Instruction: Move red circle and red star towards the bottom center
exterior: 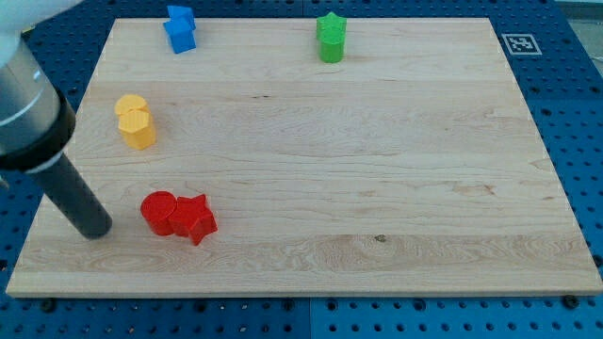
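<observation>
The red circle (158, 212) and the red star (195, 219) stand touching each other on the wooden board (377, 188), near its bottom left. The circle is on the left of the star. My tip (95, 229) rests on the board just left of the red circle, with a small gap between them. The dark rod slants up to the view's top left.
A yellow block (137, 121) stands above the red pair near the left edge. A blue block (179, 28) is at the top left and a green star-shaped block (331, 38) at the top centre. A marker tag (519, 43) lies off the board's top right corner.
</observation>
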You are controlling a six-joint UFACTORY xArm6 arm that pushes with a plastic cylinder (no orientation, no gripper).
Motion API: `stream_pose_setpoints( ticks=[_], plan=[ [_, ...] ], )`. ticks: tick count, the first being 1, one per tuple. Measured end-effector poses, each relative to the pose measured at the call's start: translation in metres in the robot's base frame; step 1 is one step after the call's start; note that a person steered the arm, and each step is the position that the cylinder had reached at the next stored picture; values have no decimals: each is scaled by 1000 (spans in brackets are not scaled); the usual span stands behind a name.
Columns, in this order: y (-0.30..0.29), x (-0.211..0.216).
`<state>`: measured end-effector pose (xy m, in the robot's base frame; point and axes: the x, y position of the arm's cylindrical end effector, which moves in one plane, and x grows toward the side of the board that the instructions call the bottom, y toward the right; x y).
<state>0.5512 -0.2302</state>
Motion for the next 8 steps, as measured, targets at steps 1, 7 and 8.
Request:
stream_pose_setpoints(
  ticks=[1, 7, 8],
  plan=[
    [-9, -18],
    [117, -1],
    [127, 2]
  ],
)
